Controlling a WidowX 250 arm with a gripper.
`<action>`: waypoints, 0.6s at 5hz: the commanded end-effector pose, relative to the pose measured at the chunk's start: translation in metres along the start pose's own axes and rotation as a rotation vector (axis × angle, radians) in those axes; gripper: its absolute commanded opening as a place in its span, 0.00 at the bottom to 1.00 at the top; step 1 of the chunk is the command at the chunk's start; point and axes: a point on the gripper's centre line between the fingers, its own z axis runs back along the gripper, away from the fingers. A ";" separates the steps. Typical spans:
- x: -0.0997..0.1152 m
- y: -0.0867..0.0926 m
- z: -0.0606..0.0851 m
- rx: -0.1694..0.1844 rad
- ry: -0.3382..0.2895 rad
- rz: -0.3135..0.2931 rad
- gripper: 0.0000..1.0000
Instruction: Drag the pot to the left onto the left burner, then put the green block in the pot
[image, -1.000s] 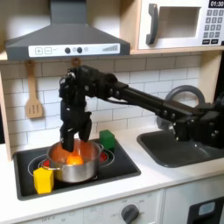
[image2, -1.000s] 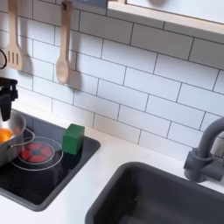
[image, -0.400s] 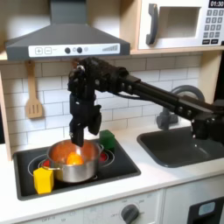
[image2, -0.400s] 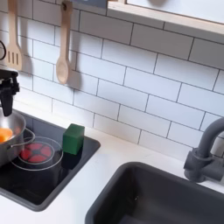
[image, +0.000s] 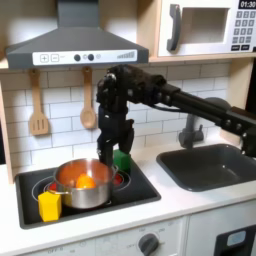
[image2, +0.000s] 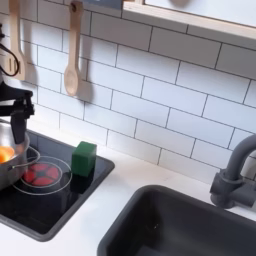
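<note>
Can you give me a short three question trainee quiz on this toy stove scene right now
1. True or false: the green block lies inside the pot.
2. What colour is the round piece in the pot?
3. The end effector is: A) gripping the pot rim, B) raised above the cooktop near the green block, C) over the sink.

Key: 1 false; 2 orange; 3 B.
</note>
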 end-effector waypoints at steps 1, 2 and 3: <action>-0.023 -0.013 -0.003 0.001 0.023 -0.065 1.00; -0.035 -0.022 -0.007 -0.012 0.037 -0.136 1.00; -0.046 -0.026 -0.006 -0.009 0.043 -0.180 1.00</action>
